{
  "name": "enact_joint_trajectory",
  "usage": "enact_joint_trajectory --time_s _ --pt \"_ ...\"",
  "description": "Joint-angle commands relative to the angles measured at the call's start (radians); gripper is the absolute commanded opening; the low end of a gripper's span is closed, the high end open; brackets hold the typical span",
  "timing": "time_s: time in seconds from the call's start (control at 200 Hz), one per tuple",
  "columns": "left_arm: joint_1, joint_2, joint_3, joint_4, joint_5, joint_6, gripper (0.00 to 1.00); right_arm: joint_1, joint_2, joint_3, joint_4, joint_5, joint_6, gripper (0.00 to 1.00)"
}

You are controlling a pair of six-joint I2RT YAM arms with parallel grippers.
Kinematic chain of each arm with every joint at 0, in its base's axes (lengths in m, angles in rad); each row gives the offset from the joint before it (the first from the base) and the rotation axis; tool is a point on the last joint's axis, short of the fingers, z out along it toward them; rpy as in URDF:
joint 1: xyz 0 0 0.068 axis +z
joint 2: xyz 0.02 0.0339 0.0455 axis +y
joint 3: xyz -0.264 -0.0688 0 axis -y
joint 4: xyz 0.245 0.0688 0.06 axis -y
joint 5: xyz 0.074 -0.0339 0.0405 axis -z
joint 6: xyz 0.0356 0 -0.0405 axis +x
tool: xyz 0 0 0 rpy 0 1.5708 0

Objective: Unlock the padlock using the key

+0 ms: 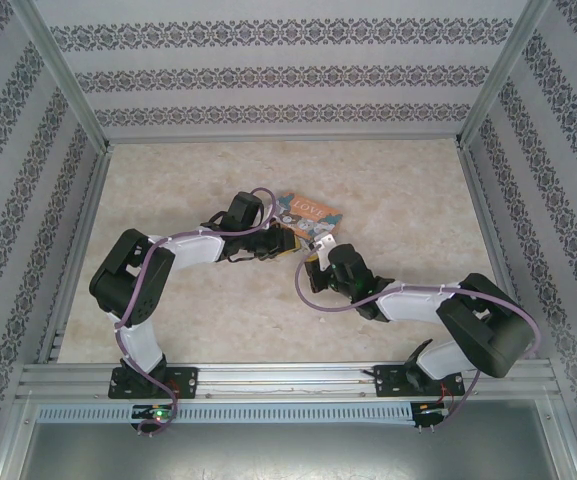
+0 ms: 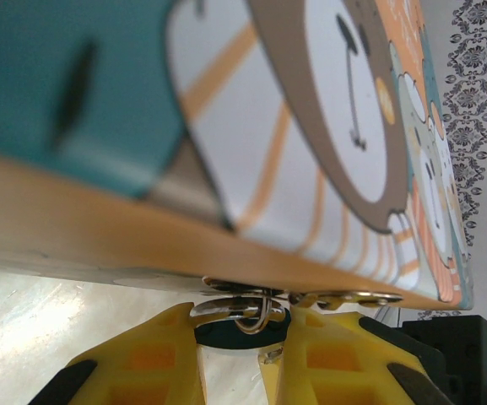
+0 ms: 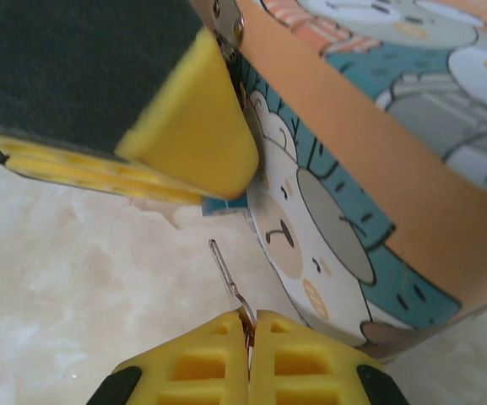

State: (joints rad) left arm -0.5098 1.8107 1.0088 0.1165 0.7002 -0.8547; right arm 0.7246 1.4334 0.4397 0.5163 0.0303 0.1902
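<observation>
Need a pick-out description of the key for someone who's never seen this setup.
Find the orange tin with cartoon animals on the table; the right gripper sits just beside it, yellow fingers pressed together. The key is the thin silvery sliver poking out from between those fingertips, the only slim bare-metal stalk there.

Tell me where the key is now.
Right wrist view, bottom centre: the key is pinched in the right gripper, tip up, just left of the tin.
</observation>
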Motion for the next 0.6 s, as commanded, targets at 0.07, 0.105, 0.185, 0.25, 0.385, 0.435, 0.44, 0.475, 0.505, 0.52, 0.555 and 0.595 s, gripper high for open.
enact_joint_trajectory --time_s 0.07,0.105,0.185,0.25,0.385,0.435,0.44,0.475,0.505,0.52,0.555,0.595 --pt "-0.014 -0.032 0.019 0.040 0.035 -0.016 0.05 0.011 0.019 0.031 0.034 0.025 -0.021 0.00" --pt "-0.014 -0.032 0.017 0.041 0.036 -0.015 0.05 0.010 0.024 0.033 0.034 0.028 -0.023 0.00" --pt "-0.013 -0.032 0.016 0.040 0.036 -0.015 0.05 0.011 0.029 0.036 0.034 0.035 -0.023 0.00" --pt "-0.014 -0.032 0.017 0.040 0.036 -0.015 0.05 0.010 0.032 0.036 0.037 0.044 -0.023 0.00" --pt "-0.014 -0.032 0.019 0.040 0.038 -0.017 0.05 0.011 0.039 0.040 0.037 0.044 -0.026 0.00" --pt "-0.014 -0.032 0.018 0.038 0.038 -0.015 0.05 0.010 0.042 0.041 0.037 0.045 -0.028 0.00" --pt "-0.013 -0.031 0.018 0.038 0.038 -0.015 0.05 0.011 0.043 0.041 0.037 0.045 -0.028 0.00" --pt "-0.014 -0.031 0.019 0.040 0.038 -0.016 0.05 0.010 0.044 0.041 0.039 0.046 -0.026 0.00" --pt "-0.015 -0.032 0.018 0.038 0.038 -0.015 0.05 0.010 0.045 0.042 0.042 0.045 -0.024 0.00" --pt "-0.013 -0.033 0.019 0.038 0.038 -0.015 0.05 0.011 0.046 0.041 0.041 0.045 -0.024 0.00" --pt "-0.014 -0.033 0.018 0.038 0.037 -0.015 0.05 0.011 0.047 0.043 0.042 0.045 -0.024 0.00" --pt "-0.015 -0.034 0.018 0.038 0.038 -0.015 0.05 0.011 0.051 0.044 0.043 0.044 -0.023 0.00"
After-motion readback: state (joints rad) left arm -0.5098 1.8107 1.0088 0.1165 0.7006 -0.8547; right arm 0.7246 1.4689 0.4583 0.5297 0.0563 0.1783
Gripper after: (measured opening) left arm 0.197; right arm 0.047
